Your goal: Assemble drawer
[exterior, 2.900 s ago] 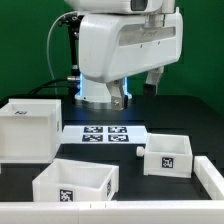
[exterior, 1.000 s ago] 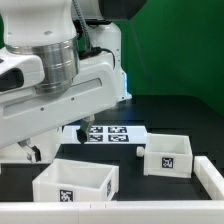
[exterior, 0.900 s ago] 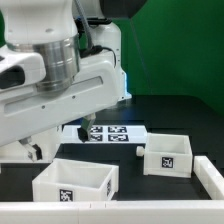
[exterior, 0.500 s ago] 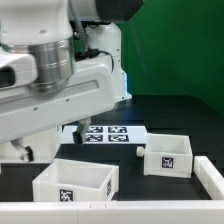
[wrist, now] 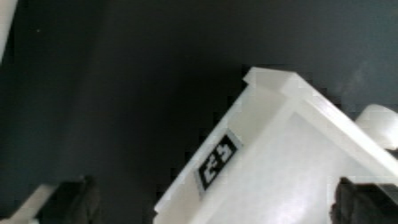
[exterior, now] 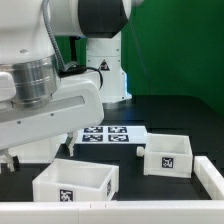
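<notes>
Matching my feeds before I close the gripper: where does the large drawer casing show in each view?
Exterior view: partly seen at left, behind the gripper; the arm fills that picture's left and hides the rest.
Wrist view: probably not the casing but the front tray, a white tagged wall spanned by the open gripper.
Shared landmark: the front tray, besides the black table.

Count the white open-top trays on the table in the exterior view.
2 for sure: the front tray at bottom middle, the right tray toward the exterior view's right. A white edge at far right may be a third; the arm may hide more.
</notes>
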Controlling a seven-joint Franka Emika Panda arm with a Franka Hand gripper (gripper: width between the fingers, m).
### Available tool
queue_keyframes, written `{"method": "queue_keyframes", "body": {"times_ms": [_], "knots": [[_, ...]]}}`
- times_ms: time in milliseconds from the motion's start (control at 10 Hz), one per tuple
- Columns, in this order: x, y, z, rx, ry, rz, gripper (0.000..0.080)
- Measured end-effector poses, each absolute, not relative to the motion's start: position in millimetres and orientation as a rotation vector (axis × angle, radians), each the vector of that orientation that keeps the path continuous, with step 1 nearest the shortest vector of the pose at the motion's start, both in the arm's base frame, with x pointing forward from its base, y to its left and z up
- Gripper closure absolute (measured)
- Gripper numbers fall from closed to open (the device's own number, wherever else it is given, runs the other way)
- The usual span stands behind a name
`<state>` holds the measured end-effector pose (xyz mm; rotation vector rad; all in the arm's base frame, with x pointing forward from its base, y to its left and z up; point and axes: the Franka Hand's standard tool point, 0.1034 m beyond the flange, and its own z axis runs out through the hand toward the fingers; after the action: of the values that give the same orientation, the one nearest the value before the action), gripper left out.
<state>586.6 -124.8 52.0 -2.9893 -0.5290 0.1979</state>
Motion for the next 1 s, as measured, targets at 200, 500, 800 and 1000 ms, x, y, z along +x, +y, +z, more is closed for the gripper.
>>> {"method": "queue_keyframes", "body": {"times_ms": [200,500,800,1000], "knots": [[584.7,-128.6,39.6,-3.024,-0.331,0.201,0.0150],[580.3,-132.4,21.9,-3.013,-0.249,0.208,0.0150],[580.5,-130.6,21.7,-3.013,-0.251,0.209,0.0307],[580.5,-130.5,21.6,-3.013,-0.252,0.209,0.0625]]}}
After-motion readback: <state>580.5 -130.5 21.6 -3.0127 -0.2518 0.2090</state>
